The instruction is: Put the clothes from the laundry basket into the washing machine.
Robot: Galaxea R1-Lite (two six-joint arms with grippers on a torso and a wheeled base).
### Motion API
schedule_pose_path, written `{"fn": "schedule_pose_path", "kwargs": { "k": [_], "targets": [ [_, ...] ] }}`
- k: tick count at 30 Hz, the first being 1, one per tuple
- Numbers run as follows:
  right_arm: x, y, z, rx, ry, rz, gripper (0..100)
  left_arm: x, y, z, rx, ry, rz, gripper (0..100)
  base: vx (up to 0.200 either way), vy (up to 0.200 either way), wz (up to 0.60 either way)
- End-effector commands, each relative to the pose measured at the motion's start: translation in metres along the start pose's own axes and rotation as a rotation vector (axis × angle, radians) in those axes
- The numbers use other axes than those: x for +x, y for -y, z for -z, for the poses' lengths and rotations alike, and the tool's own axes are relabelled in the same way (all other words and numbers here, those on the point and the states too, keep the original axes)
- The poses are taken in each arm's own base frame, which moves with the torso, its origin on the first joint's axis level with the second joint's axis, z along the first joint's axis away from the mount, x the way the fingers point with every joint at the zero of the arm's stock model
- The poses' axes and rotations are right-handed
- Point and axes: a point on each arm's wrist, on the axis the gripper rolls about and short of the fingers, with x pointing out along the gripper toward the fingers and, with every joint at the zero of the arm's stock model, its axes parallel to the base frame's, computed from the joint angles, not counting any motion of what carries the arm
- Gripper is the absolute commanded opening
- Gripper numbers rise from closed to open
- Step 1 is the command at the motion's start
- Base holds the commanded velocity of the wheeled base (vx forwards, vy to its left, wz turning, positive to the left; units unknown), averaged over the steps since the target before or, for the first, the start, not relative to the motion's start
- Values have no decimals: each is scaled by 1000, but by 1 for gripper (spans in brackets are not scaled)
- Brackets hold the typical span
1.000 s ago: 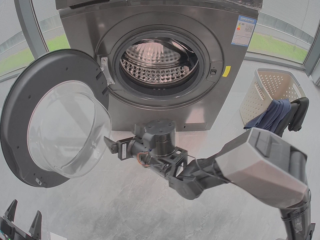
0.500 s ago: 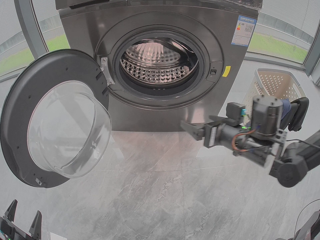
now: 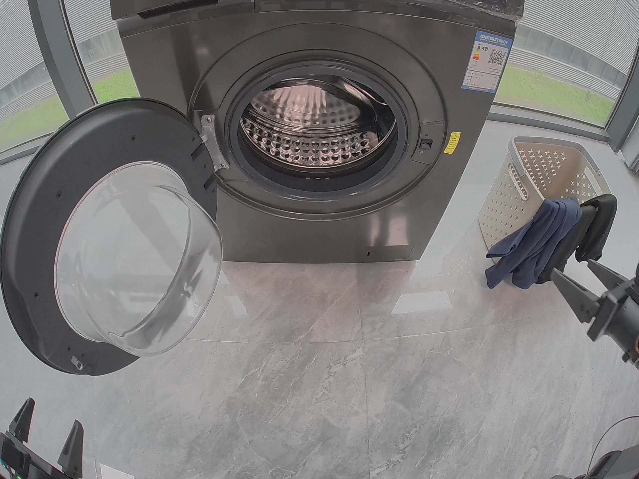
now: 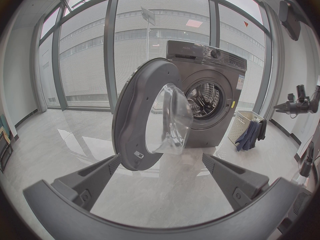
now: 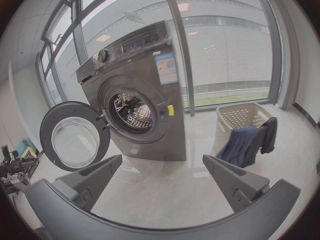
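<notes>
Right gripper (image 3: pixel 571 269), jaws spread and empty, is drawing back at four o'clock, high and well short of the navy garment (image 3: pixel 532 247) draped over the laundry basket (image 3: pixel 509 194) rim; a shallow pinch could let it slip, or drag the light basket over.

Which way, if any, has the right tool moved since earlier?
Yes. In the head view, the right tool swung right, from in front of the washer to well short of the clothes draped on the basket.

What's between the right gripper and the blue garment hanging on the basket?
Nothing: the right wrist view shows only bare floor between the right gripper and the blue garment.
</notes>
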Motion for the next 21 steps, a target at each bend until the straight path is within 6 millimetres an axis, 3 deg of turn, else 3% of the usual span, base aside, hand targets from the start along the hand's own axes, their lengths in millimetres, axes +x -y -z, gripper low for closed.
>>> {"fn": "schedule_pose_path", "kwargs": {
  "k": [1, 11, 21],
  "targets": [
    [-122, 18, 64, -38, 161, 182, 100, 0, 0, 4, -1, -1, -1, 100, 0, 0, 0],
    [-147, 14, 107, -54, 80, 219, 100, 0, 0, 4, -1, -1, -1, 100, 0, 0, 0],
    [-147, 16, 112, -104, 18, 267, 100, 0, 0, 5, -2, -6, -1, 100, 0, 0, 0]
  ]
}}
